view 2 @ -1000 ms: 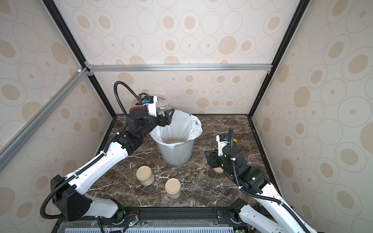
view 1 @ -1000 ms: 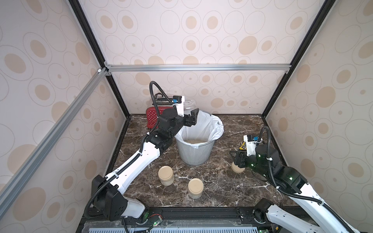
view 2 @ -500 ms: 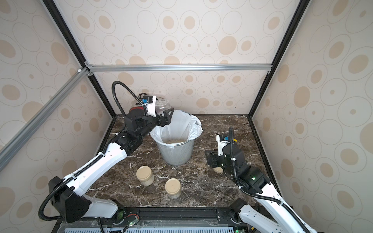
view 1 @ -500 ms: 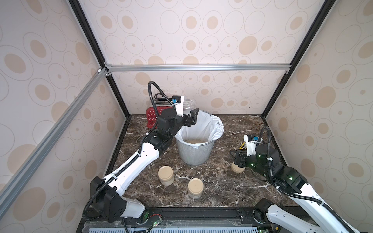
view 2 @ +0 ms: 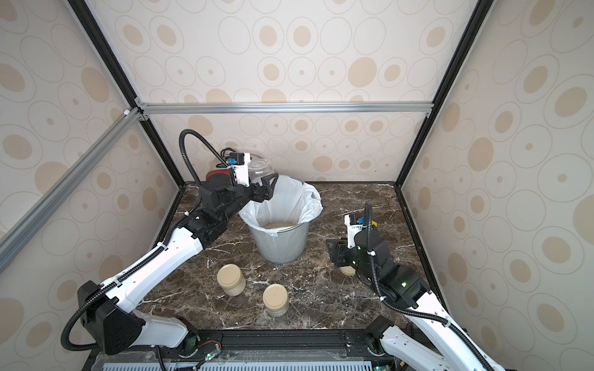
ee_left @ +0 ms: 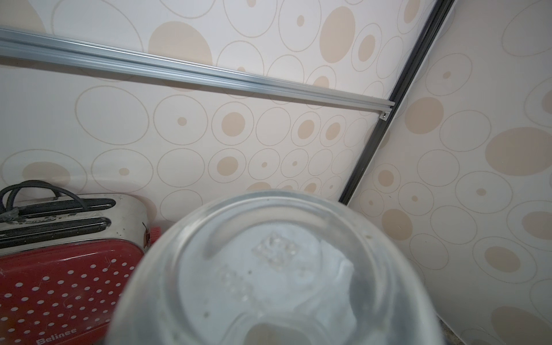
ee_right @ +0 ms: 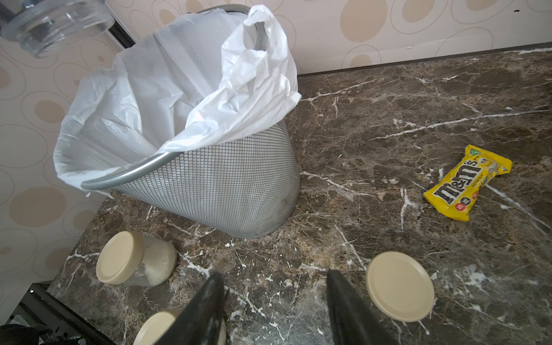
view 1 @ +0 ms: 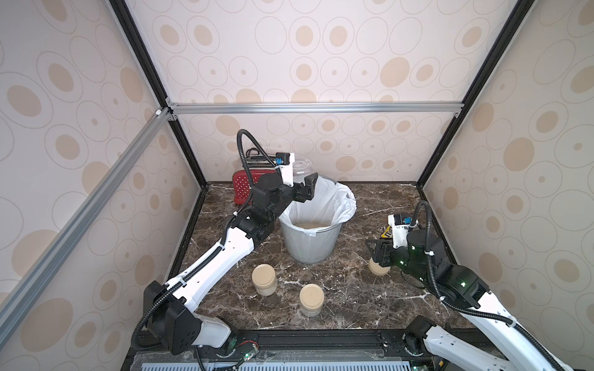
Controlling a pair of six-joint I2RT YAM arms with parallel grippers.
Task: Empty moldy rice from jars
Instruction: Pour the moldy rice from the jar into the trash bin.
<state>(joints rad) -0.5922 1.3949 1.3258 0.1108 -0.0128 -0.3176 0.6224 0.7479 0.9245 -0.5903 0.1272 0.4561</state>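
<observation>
My left gripper (view 1: 301,181) is shut on an upturned clear glass jar (view 1: 302,166), held over the far left rim of the bin. In the left wrist view this jar (ee_left: 277,268) fills the foreground and looks empty, and it hides my fingers. Moldy rice (view 1: 310,225) lies pale in the bottom of the bin's white liner. Two lidded jars (view 1: 264,278) (view 1: 311,299) with rice inside stand at the front of the table. My right gripper (ee_right: 274,310) is open and high over the marble, with nothing between its fingers. A loose beige lid (ee_right: 400,286) lies on the table below it.
The grey mesh bin (view 1: 308,247) stands mid-table. A red toaster (view 1: 241,189) sits in the back left corner behind my left arm. A yellow M&M's packet (ee_right: 466,182) lies on the table at the right. The booth walls close in on three sides.
My left arm has shifted very slightly with the jar still in its grip. My right arm has stayed where it was.
</observation>
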